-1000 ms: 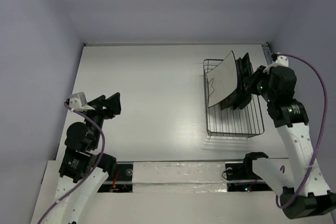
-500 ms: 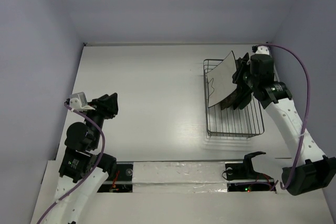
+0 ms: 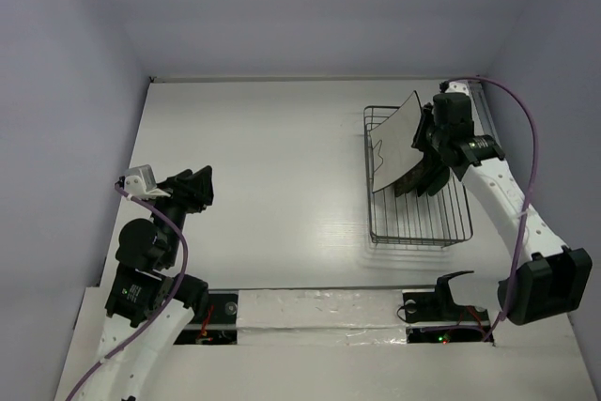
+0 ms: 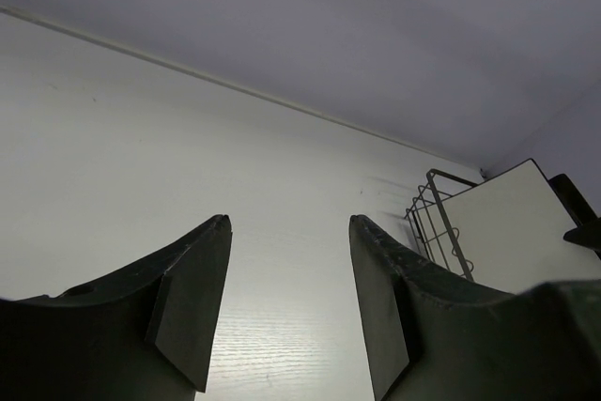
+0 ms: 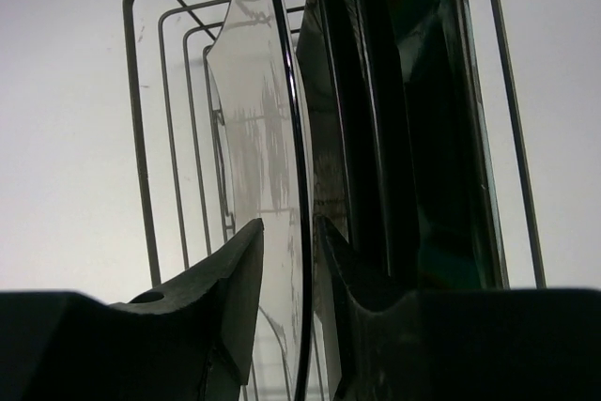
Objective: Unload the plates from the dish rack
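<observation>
Toward the counter's far right corner, the dish rack (image 3: 420, 242) holds the plates (image 5: 376, 138) upright, the white plate (image 3: 396, 143) leftmost. The right gripper (image 5: 293, 232) has its fingers narrowly apart astride that plate's rim, not clamped. Near the left edge, the left gripper (image 4: 286, 232) hangs with its fingers spread.

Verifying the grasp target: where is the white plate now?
Top view, right side: the white plate stands leftmost in the dish rack, next to a black plate, the right gripper straddling its rim.
</observation>
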Robot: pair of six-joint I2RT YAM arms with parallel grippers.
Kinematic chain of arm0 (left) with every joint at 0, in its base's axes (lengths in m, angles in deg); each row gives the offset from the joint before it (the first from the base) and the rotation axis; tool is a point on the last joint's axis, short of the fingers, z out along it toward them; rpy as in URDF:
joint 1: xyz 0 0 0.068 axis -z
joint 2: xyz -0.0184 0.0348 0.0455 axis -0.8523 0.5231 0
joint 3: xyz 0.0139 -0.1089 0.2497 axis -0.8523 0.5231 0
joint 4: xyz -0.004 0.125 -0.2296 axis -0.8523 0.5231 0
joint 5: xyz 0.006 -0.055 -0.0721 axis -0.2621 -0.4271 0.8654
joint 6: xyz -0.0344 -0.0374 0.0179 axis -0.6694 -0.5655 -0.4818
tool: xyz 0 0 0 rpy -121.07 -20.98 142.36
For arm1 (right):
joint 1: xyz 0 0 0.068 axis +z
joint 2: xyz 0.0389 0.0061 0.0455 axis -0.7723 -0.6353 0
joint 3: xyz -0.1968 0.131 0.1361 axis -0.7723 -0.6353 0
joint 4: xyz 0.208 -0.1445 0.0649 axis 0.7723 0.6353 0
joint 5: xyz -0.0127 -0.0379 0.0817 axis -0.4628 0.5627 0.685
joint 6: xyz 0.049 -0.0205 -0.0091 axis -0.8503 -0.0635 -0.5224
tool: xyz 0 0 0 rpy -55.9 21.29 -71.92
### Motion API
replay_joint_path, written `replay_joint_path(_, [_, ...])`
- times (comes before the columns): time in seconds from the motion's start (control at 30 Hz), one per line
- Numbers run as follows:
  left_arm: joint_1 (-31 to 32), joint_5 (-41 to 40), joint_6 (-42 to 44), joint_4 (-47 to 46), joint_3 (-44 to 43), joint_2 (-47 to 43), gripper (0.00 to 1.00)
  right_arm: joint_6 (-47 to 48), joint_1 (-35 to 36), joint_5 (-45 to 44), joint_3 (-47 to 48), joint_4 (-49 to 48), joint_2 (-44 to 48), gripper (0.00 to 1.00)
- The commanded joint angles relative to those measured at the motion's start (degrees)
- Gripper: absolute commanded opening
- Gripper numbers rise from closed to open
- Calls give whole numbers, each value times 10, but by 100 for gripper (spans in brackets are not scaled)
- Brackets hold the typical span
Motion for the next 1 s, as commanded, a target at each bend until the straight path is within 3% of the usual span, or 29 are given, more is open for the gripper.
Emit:
replay_joint_path(0.0, [2,2,4,-32,0,5,50,7,3,11,17,-36,-29,35])
replay_joint_path(0.3, [2,2,5,-35,1,7,53,15,3,6,47,-49,-86,33])
replay_joint_path(0.43, [2,2,4,-36,1,3,54,18,3,-2,54,-49,-77,7])
replay_joint_path(0.5, [2,2,4,-35,2,4,54,24,3,-7,61,-40,-76,1])
replay_joint_path(0.97, [2,2,4,-37,2,0,56,37,3,-1,147,-17,-3,0])
